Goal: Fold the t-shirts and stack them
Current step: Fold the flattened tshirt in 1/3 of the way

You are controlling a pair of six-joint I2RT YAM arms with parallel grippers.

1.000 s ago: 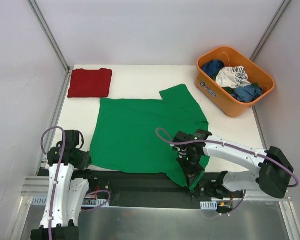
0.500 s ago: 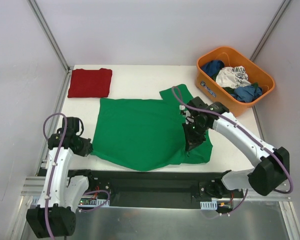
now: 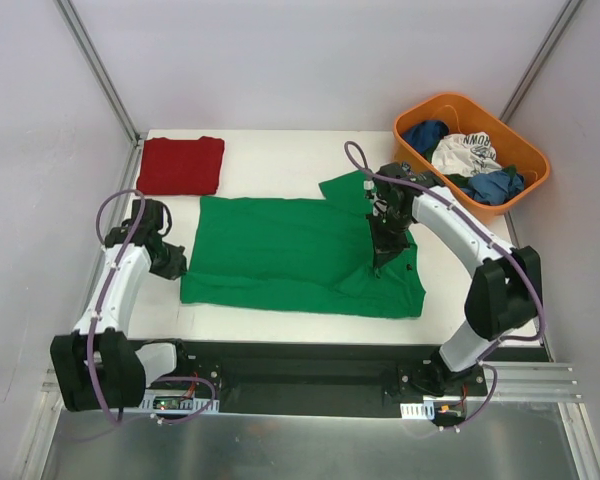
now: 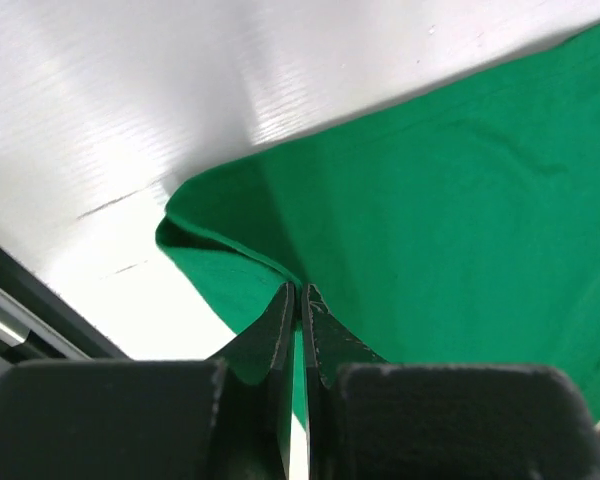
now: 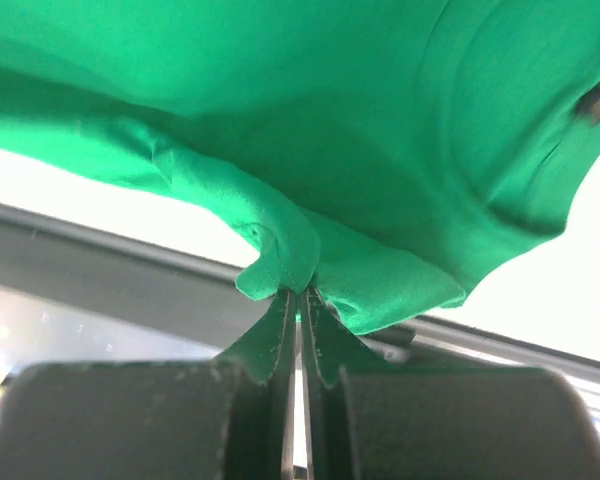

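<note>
Both arms pinch the green shirt [image 3: 290,260], spread across the middle of the surface [image 3: 280,155].
Only the overhead view shows the dark red shirt [image 3: 180,165], folded in the far left corner. All three views show the jaws. The left gripper [image 4: 300,297] and right gripper [image 5: 300,297] each have theirs pressed together on a bunched fold of green cloth.

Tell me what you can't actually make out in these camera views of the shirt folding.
- Top view: the exact spot where the right gripper pinches the green shirt, hidden under the gripper itself.
- Top view: the print on the white garment, too small to read.
- Top view: the orange basket floor, covered by the blue garments.
- Both wrist views: the red shirt, outside the frame.
</note>
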